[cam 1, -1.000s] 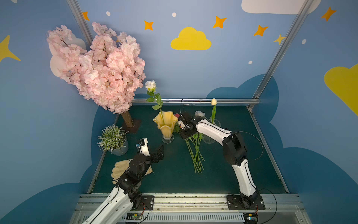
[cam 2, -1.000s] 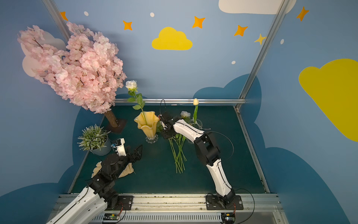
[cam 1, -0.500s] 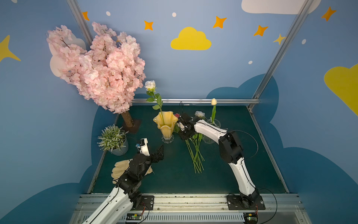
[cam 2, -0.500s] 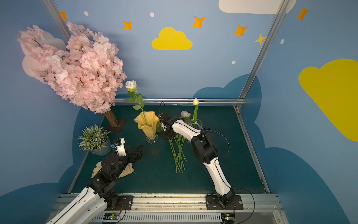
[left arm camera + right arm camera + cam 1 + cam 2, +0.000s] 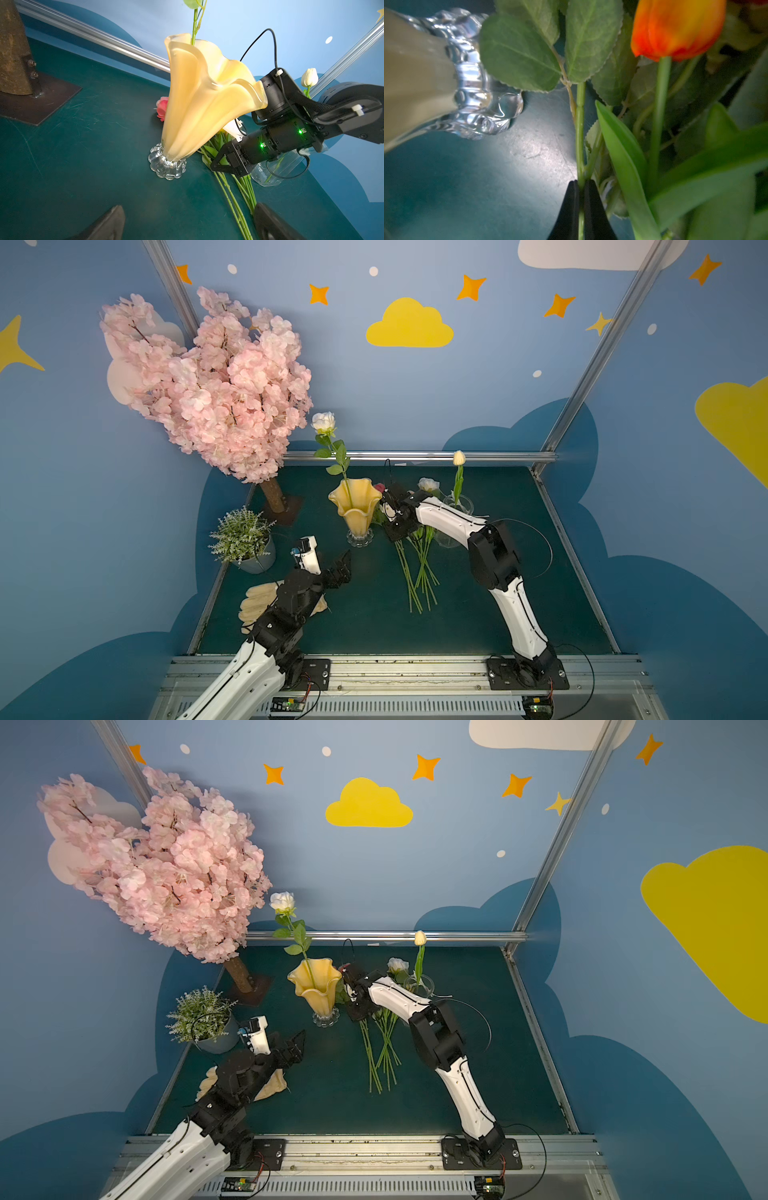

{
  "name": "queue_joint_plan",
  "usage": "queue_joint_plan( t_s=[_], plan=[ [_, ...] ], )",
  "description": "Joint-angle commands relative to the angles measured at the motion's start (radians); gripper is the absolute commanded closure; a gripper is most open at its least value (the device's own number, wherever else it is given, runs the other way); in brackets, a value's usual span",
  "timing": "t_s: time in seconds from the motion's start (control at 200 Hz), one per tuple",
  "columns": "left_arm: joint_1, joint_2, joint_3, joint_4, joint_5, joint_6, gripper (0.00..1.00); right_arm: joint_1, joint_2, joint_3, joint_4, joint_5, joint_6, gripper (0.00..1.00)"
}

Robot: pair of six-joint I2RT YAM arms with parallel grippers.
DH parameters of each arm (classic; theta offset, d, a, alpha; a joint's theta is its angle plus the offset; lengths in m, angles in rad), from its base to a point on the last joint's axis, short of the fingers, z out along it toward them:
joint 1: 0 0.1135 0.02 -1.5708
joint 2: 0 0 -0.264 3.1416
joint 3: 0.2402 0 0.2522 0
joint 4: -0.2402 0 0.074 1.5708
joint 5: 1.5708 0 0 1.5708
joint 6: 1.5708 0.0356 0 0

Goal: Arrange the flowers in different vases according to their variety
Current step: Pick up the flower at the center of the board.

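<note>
Gripping a rose stem (image 5: 580, 124) tight with the right gripper (image 5: 581, 200), among the bunch (image 5: 423, 572) on the table (image 5: 374, 622) just beside the yellow vase (image 5: 355, 506). Hovering wide and empty with the left gripper (image 5: 341, 568). Likely light, thin, springy, slick; best pinched below the leaves (image 5: 519, 56), lifted slowly to avoid snagging neighbours.

On my dark green surface (image 5: 374, 622) I see the amber vase (image 5: 356, 506), glass vase (image 5: 268, 176), loose flowers (image 5: 419, 572) lying flat, potted plant (image 5: 243, 535), tree base (image 5: 286, 508), beige cloth (image 5: 255, 601).
</note>
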Motion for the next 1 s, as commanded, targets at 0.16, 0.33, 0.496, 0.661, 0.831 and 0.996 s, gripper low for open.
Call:
queue_joint_plan(
  t_s=[0.16,0.33,0.496,0.661,0.831,0.996],
  plan=[
    [0.003,-0.013,-0.015,0.012,-0.001,0.009,0.0,0.019,-0.185,-0.094,0.011,0.027,0.012,1.0],
    [0.003,-0.031,-0.015,0.005,0.007,0.014,0.0,0.02,-0.283,-0.227,0.087,0.041,0.032,1.0],
    [0.003,-0.054,-0.019,-0.004,0.004,0.018,0.0,0.014,-0.401,-0.346,0.158,0.07,0.057,1.0],
    [0.003,-0.065,-0.033,0.005,-0.014,0.018,0.0,-0.006,-0.523,-0.415,0.211,0.089,0.066,1.0],
    [0.003,-0.077,-0.033,-0.004,-0.02,0.025,0.0,-0.011,-0.649,-0.463,0.29,0.091,0.07,1.0],
    [0.003,-0.101,-0.045,0.006,-0.009,0.025,0.0,-0.01,-0.75,-0.469,0.37,0.101,0.095,1.0]
  ],
)
